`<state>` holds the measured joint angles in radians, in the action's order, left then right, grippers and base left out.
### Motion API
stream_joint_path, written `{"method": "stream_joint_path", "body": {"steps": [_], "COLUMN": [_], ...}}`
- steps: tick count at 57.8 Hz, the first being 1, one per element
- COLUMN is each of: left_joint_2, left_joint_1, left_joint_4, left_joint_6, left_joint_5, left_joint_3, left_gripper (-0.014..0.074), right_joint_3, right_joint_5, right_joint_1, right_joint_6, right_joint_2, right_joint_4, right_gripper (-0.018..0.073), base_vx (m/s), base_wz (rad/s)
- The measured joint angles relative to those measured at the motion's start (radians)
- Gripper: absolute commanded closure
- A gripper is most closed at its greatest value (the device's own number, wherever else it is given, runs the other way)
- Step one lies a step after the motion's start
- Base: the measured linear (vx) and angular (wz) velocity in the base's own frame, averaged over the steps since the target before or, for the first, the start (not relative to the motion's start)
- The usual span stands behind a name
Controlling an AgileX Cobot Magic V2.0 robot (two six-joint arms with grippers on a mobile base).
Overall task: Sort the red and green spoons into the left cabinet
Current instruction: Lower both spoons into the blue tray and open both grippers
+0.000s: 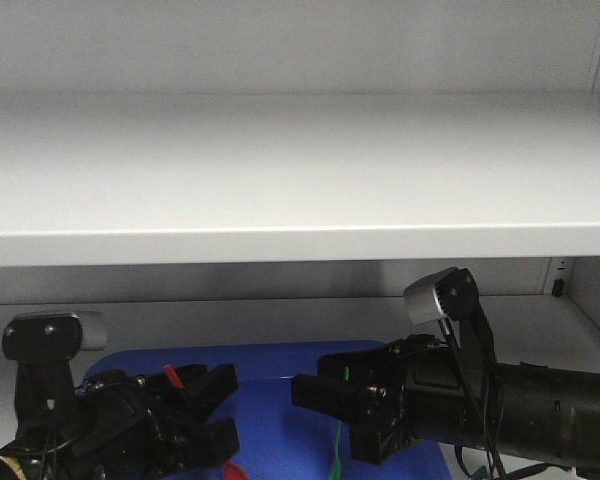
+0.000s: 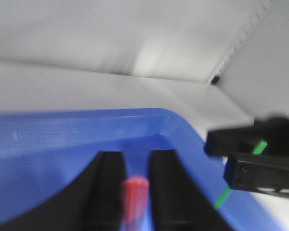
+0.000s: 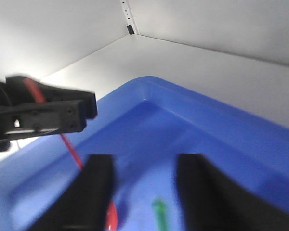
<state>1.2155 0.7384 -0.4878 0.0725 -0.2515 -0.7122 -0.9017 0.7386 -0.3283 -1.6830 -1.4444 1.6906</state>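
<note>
1. Front-facing view: both black arms reach in under the wide pale grey metal cabinet shelf (image 1: 300, 180), over a shallow blue plastic tray (image 1: 270, 400) on the lower shelf. The left gripper (image 1: 208, 408) has a slim bright red plastic spoon (image 1: 233, 470) showing below it and a bit of red between its fingers. The right gripper (image 1: 325, 400) has a slim bright green plastic spoon (image 1: 336, 448) hanging down from it over the tray. The two grippers are near each other; a sideways drift could knock them together or tangle the spoon handles.

2. Left wrist view: the left gripper's fingers (image 2: 106, 192) stand narrowly apart with the red spoon (image 2: 134, 199) between them, seemingly pinched, though blur hides the contact. So thin a handle could pivot or slip out. The right gripper (image 2: 253, 161) sits to the side, with the green spoon (image 2: 260, 147) between its open fingers.

3. Right wrist view: the right gripper's own fingers (image 3: 98, 192) look wide apart with the green spoon (image 3: 160, 211) between them; whether they grip it I cannot tell from here. The tray rim (image 3: 207, 103) rises close ahead and could catch a dangling spoon.
</note>
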Motion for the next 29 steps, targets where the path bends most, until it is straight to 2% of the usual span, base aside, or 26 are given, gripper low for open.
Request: {"method": "stream_joint_path", "body": {"steps": [6,12,22,29], "left_joint_2": [0.000,0.000,-0.001,-0.012], "left_joint_1": [0.000,0.000,-0.009,-0.036], "left_joint_4": [0.082,0.118,0.117,0.087], "left_joint_6": [0.088,0.217,0.447,0.566], "left_joint_5": [0.001,0.011,0.030,0.030], "left_joint_3": [0.000,0.000,0.000,0.000], "left_gripper": [0.0061,0.0052,0.0052,0.0052], "right_joint_3": [0.000,0.000,0.000,0.000], "right_joint_5": [-0.011,-0.028,-0.071,-0.098], "right_joint_1": [0.000,0.000,0.000,0.000], "right_joint_6": [-0.103,-0.227,-0.359,-0.376], "right_joint_2": [0.000,0.000,0.000,0.000], "right_joint_4": [0.000,0.000,0.001,0.003], "right_gripper": [-0.0068,-0.0076,-0.0039,-0.0010], "base_vx": [0.00,0.00,0.00,0.00], "base_wz": [0.00,0.00,0.00,0.00]}}
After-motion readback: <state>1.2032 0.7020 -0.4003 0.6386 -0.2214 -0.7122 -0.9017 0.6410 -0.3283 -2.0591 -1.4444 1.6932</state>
